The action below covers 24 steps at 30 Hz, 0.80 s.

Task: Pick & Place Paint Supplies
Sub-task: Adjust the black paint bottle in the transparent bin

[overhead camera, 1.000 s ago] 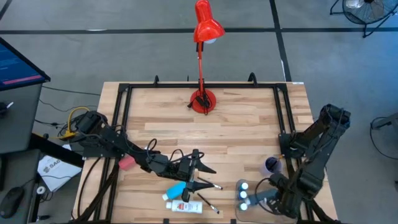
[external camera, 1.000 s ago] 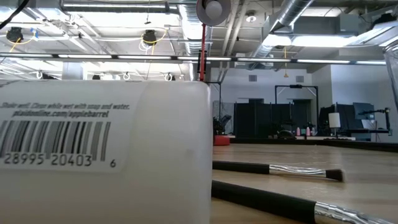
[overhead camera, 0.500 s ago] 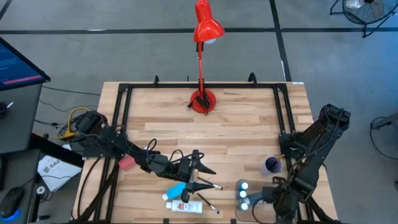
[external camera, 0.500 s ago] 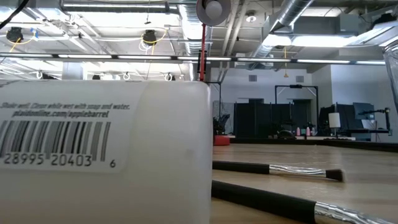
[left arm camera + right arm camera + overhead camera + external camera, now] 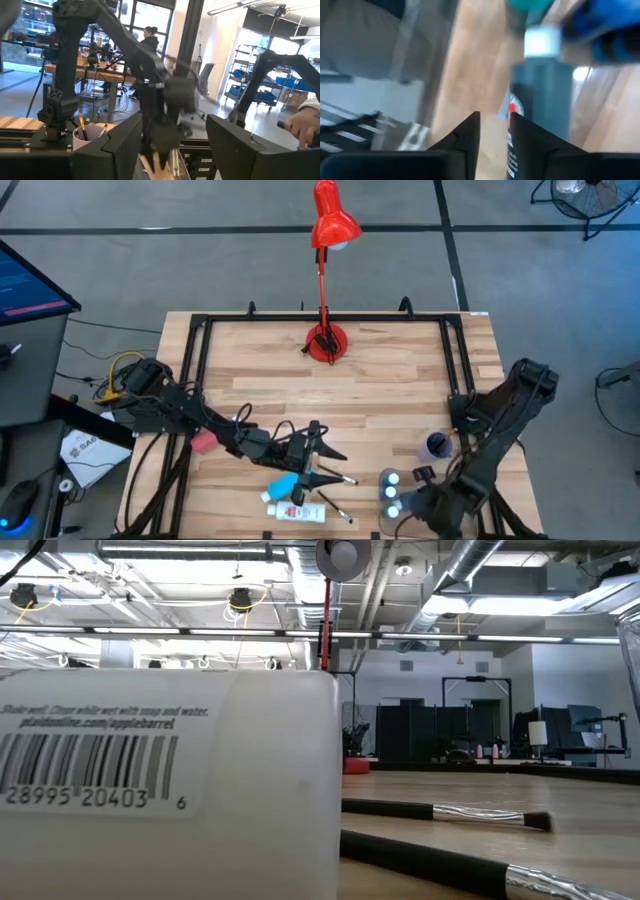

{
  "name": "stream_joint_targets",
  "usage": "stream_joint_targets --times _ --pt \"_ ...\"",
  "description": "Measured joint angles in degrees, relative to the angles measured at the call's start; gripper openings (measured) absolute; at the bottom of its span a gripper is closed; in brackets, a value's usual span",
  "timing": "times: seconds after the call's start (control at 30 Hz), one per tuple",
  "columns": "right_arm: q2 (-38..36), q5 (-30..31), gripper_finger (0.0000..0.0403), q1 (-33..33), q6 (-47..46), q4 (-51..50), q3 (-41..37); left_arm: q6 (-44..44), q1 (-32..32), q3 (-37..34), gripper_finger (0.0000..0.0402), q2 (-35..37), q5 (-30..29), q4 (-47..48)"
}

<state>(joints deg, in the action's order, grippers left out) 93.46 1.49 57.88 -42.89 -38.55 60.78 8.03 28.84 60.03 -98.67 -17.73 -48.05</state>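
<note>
Down at the bottom right of the high view, the right gripper point(image 5: 415, 502) sits low over the table point(image 5: 390, 380) edge, right beside the white-capped paint bottles point(image 5: 391, 487) standing in the clear tray point(image 5: 383, 476); its fingers point(image 5: 465, 137) show only a narrow gap in the right wrist view, with nothing between them, and a blurred white cap point(image 5: 541, 41) with blue and teal shapes fills the frame just ahead. The lilac cup point(image 5: 437, 445) stands just above and right of that tray. Over at lower centre, the left gripper point(image 5: 322, 455) hovers with its fingers point(image 5: 120, 145) partly open and nothing held, directly above a blue paint tube point(image 5: 284, 483). Touching that tube's lower side lies a white tube point(image 5: 298, 512) with a red label, and thin dark paintbrushes point(image 5: 334, 478) lie beside them toward the right. In the low view, a white bottle with a barcode point(image 5: 170, 790) looms at left, two brushes point(image 5: 445, 812) lying flat on the wood. The red desk lamp point(image 5: 327, 225) stands at top centre.
</note>
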Motion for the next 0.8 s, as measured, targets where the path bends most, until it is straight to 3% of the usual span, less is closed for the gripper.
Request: stream_joint_targets --times 0.23,0.43,0.67,0.8 --pt "10.7 -3.8 0.0160 -1.7 -0.7 -8.6 3.8 0.0 0.2 0.0 0.0209 0.0 0.0 0.0" --pt "14.3 -9.2 0.0197 -1.8 -0.5 -9.6 5.9 0.0 0.1 0.0 0.0209 0.0 0.0 -0.2" --pt "14.4 -15.1 0.0203 -2.6 -3.9 -9.3 8.4 0.0 0.1 0.0 0.0209 0.0 0.0 -0.4" --pt "14.1 -14.6 0.0190 -3.3 -3.3 -13.0 12.2 0.0 0.1 0.0 0.0209 0.0 0.0 -0.4"
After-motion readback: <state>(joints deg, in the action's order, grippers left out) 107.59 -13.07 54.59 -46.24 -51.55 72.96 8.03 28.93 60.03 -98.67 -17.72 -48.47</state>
